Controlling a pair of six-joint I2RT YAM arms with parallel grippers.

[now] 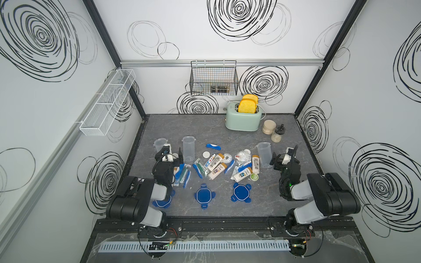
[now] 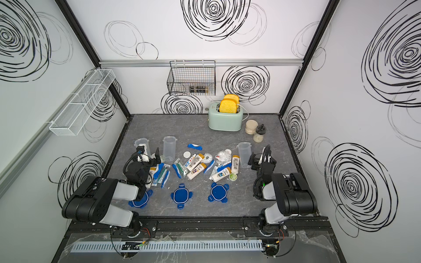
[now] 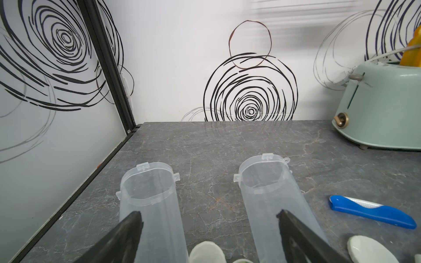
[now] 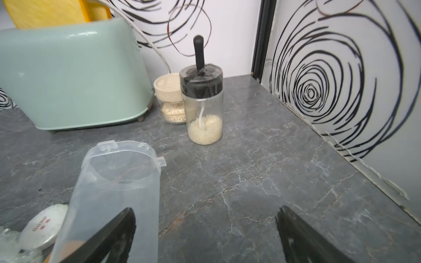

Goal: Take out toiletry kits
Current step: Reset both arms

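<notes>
Toiletry kits (image 1: 216,169) of cream tan-capped bottles and blue toothbrushes lie loose across the middle of the grey marbled bench (image 1: 182,127). The left end effector (image 3: 209,215), jaws wide apart and empty, faces the gap between two tall clear plastic containers (image 3: 148,205) near the left edge. The right end effector (image 4: 206,213), equally apart, faces bare bench toward the right wall (image 4: 341,91).

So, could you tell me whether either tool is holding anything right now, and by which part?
Nothing is held: the left tool and the right tool both stand open, jaws wide apart with nothing gripped between them.
</notes>
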